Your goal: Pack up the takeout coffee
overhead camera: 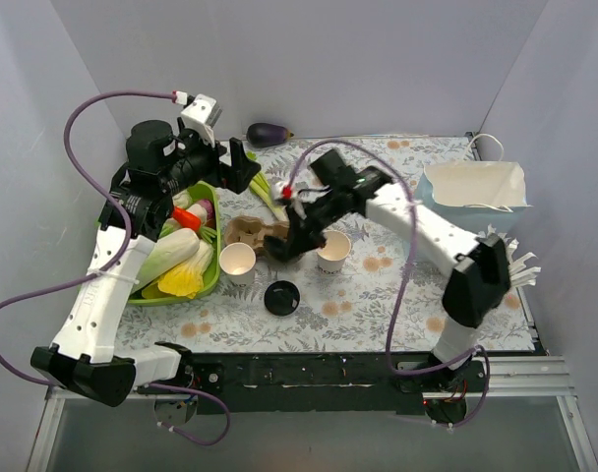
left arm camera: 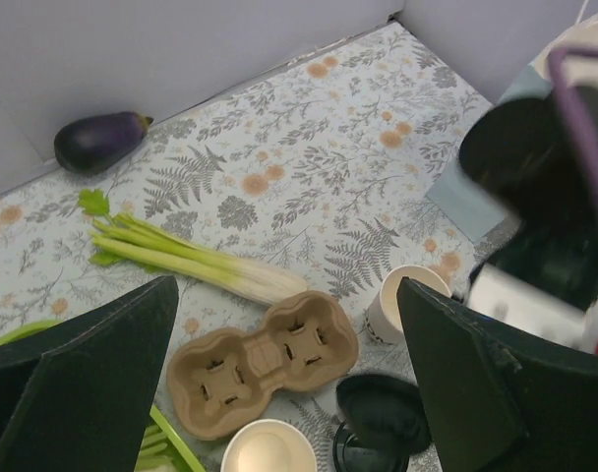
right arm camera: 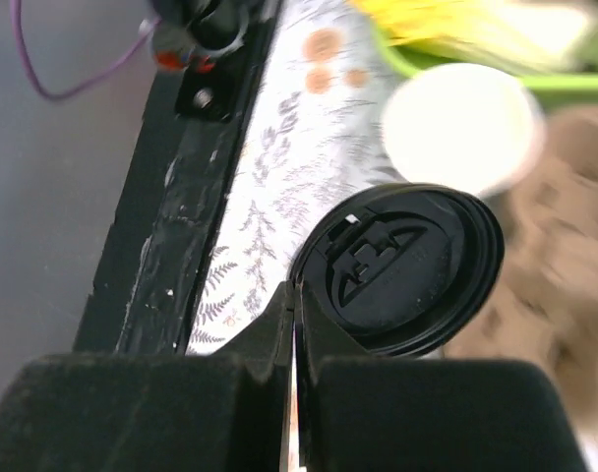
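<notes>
No cup has a lid on, so the takeout coffee as such is not in view. My right gripper (overhead camera: 293,244) (right arm camera: 295,291) is shut on the rim of a black dome lid (right arm camera: 402,270), holding it above the table between two lidless white paper cups, one on the left (overhead camera: 238,261) and one on the right with dark print (overhead camera: 333,251) (left arm camera: 405,300). A second black lid (overhead camera: 281,297) lies loose on the table. My left gripper (overhead camera: 240,165) (left arm camera: 287,285) is open and empty, high above the brown two-cup carrier (overhead camera: 255,234) (left arm camera: 265,362).
A green tray (overhead camera: 209,280) of vegetables sits at the left. A leek (left arm camera: 196,258) and an eggplant (overhead camera: 269,133) lie at the back. A light blue paper bag (overhead camera: 476,192) stands at the right. The table's black front edge (right arm camera: 181,197) is close.
</notes>
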